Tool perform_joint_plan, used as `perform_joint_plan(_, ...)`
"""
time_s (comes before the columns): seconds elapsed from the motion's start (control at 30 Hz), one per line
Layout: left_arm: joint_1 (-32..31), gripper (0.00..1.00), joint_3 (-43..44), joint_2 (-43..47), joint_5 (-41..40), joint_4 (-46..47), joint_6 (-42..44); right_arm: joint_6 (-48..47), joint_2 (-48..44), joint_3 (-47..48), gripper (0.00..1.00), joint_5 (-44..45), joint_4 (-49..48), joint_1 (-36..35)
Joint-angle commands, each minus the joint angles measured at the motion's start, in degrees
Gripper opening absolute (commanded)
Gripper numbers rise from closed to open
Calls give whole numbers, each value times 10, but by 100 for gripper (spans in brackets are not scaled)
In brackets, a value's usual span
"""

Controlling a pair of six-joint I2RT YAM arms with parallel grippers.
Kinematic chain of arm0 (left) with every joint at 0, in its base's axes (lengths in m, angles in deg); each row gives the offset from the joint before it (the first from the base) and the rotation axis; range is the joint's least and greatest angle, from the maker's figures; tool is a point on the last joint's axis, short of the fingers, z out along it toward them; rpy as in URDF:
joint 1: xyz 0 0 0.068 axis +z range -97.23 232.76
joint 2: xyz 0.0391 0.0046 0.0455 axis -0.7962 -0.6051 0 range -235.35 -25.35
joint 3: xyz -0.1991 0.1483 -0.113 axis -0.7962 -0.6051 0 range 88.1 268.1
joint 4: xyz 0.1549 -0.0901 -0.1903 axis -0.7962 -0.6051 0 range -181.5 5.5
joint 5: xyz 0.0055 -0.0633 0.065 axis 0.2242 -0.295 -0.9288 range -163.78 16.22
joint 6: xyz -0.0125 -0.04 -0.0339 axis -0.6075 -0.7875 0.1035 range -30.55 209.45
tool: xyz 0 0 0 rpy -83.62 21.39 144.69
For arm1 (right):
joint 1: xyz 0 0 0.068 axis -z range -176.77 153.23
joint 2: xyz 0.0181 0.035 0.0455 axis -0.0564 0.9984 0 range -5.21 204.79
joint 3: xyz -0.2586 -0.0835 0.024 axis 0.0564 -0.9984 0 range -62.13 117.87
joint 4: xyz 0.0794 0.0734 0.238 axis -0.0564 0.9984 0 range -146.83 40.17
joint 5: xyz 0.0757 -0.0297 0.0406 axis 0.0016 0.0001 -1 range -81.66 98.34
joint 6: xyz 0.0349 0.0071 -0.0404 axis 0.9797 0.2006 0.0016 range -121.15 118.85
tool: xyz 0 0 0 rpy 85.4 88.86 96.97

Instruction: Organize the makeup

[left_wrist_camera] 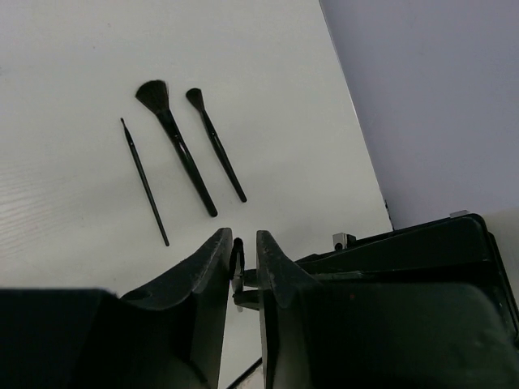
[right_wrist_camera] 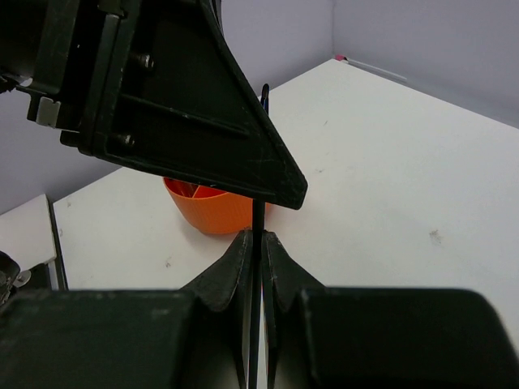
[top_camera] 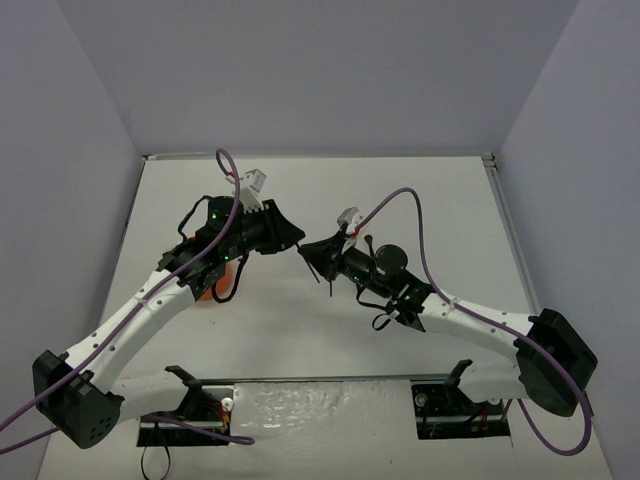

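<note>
Between the two arms, over the middle of the table [top_camera: 400, 200], a thin black pencil [right_wrist_camera: 258, 217] is being held by the right gripper [right_wrist_camera: 258, 243]. Its fingers are being squeezed tight on the pencil, and the pencil is sticking out past the fingertips. A middle part of the pencil is being hidden by the left gripper [left_wrist_camera: 244, 251], which is being held right in front, tip to tip with the right one. The left fingers are being kept very close, with only a thin slit between them. Something thin is showing in that slit, but it cannot be told if it is being pinched or not.

Farther out, three brushes are lying flat on the white table, side by side and not touching: a thin brush [left_wrist_camera: 144, 182], a wide brush [left_wrist_camera: 177, 154] and a middle brush [left_wrist_camera: 217, 150]. None of them is being touched by a gripper.

On the left, partly hidden under the left arm, an orange tub [right_wrist_camera: 212, 212] is standing. Only a bit of its inside is being shown, and no makeup can be seen in it.

So the job is judged to be only starting. One pencil is being carried or passed, three brushes are waiting on the table, and the rest of the makeup cannot be made out.
</note>
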Motion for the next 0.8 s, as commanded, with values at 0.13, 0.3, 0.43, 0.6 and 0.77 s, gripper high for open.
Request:
perform_joint_plan(0.13,-7,0,17,5,-21,38,13,5,1,8,8,-1,-72,-3)
perform_joint_plan(0.3,-7,0,18,10,-35,19,27,3,-11,11,52,16,-50,-2)
perform_joint_plan(0.43,-6,0,34,25,-99,-38,71,-8,-31,15,74,39,-5,-3)
perform_joint_plan(0.6,0,0,78,50,-271,-142,154,-24,-59,18,89,91,64,-2)
perform_joint_plan(0.77,31,0,106,74,-407,-200,229,-32,-79,8,94,138,107,-2)
